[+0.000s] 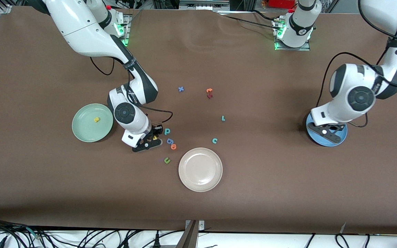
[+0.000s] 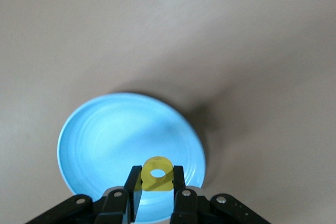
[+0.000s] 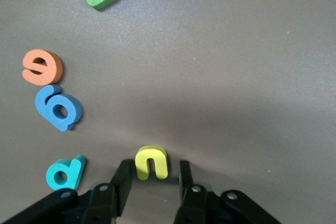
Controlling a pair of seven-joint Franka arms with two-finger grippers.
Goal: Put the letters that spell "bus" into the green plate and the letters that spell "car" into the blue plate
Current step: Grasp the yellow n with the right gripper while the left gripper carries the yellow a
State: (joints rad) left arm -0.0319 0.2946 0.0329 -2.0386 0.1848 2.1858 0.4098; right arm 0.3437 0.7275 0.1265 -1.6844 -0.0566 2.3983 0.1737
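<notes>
brown cloth covers the bench [image 1: 253,69], and three round smooth plates sit on it. the green plate [image 1: 84,132] is near the right arm's end and has one yellow "s" [image 1: 96,119] in it. the blue plate [image 1: 317,139] is near the left arm's end. the beige-white plate [image 1: 200,169] sits between them, closer to the front edge.

two arms work here. the left gripper [image 2: 155,192] hangs over the blue plate and pinches the yellow "a" [image 2: 157,173] tight between its two black fingers. the right gripper [image 3: 152,179] is down at the bench beside the green plate. its fingers stand on both sides of the yellow "u" [image 3: 151,162], close to it, but i cannot tell if they squeeze it yet.

all the letters are small, thick, soft foam shapes. next to that gripper lie the teal "b" [image 1: 167,131], one blue "g" [image 1: 170,141], one orange "e" [image 1: 173,146] and one green "u" [image 1: 166,160]. the teal "c" [image 1: 214,140] and teal "r" [image 1: 223,118] lie near the middle. one blue "x" [image 1: 181,89] and an orange and red pair [image 1: 209,93] lie closer to the back edge.
</notes>
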